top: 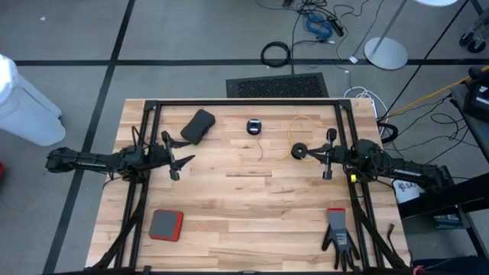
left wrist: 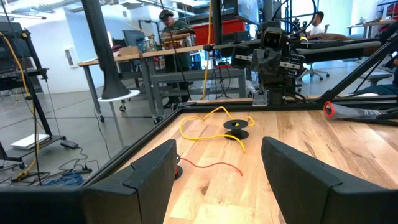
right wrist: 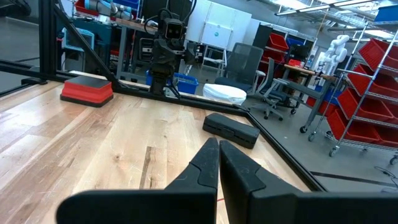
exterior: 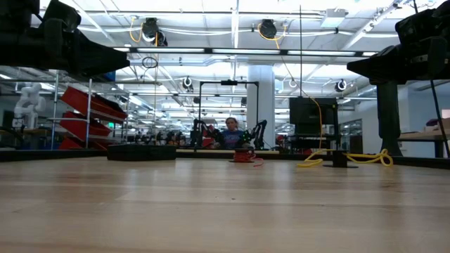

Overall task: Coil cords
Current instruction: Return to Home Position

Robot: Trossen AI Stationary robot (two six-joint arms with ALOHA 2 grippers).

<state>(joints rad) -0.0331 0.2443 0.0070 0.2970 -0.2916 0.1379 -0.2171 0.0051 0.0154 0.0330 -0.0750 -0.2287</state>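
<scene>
We find two cords on the table (top: 252, 206), only the red one mostly wound up. The yellow cord (top: 299, 124) lies in a loose, open loop near the back edge on the right side, running to a small black spool (top: 299, 152) that sits below the right gripper (top: 329, 155); in the left wrist view the same cord sprawls around the spool in slack bends instead of lying on it in turns. The end of the thin red cord (top: 260, 147) trails forward in a short wavy line from a small black spool near the middle of the back edge. So, as far as we can judge, the coiling of the yellow cord is left to do; whether any handling has gone into it we cannot say. The left gripper (top: 177, 160) hangs at the left side of the table, its fingers (left wrist: 149, 180) spread wide with nothing between them, well apart from either cord. The right gripper's fingers (right wrist: 208, 165) stand closed, tips pressed together, and we see no cord caught in them; they are well above the spool and do not touch it. Elsewhere lie a dark case (top: 198, 127), a red pad (top: 166, 224) and a glove (top: 338, 232).
</scene>
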